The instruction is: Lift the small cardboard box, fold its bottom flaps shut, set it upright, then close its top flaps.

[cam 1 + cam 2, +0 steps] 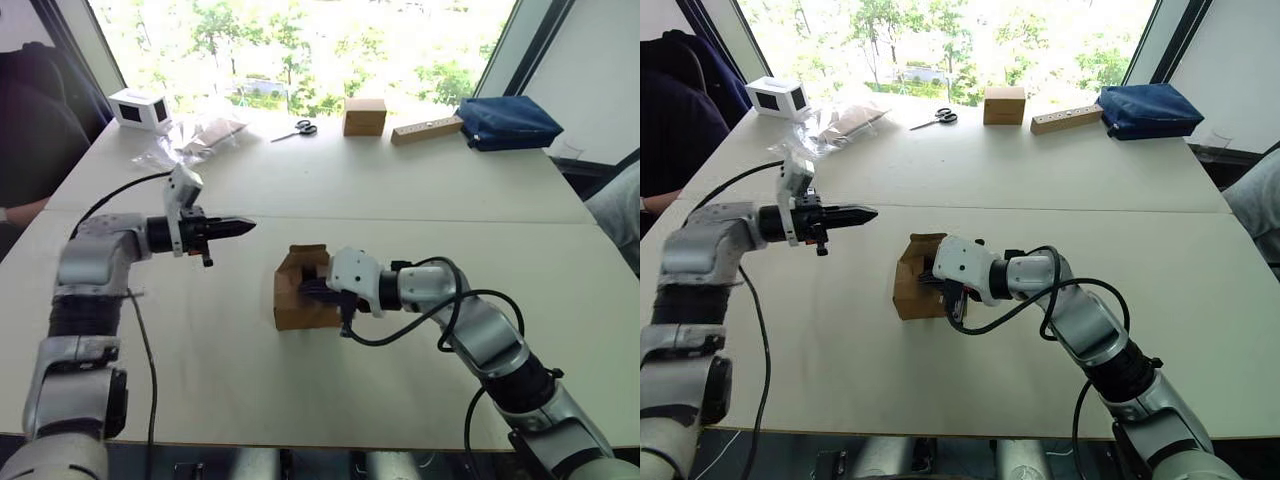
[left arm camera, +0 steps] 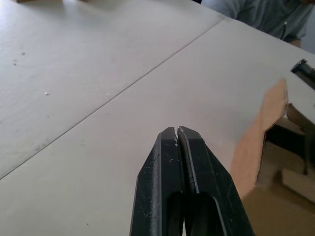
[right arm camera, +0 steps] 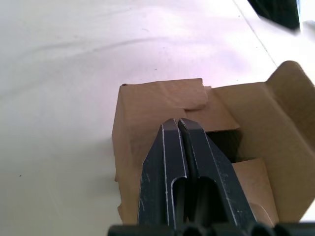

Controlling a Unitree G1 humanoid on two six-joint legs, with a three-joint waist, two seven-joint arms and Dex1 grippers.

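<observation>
Box [image 1: 298, 300] plain brown, flaps [image 3: 216, 115] partly folded (dark gap), one raised.

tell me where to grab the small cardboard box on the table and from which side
Grip across the two closed side walls of the small cardboard box, probably from its left, where the shut left gripper hovers clear. The flaps facing the shut right gripper stand loose and would bend.

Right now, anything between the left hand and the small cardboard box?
Nothing visible. The left hand hovers shut, with bare table between it and the small cardboard box. The right hand, also shut, is already at the box.
</observation>
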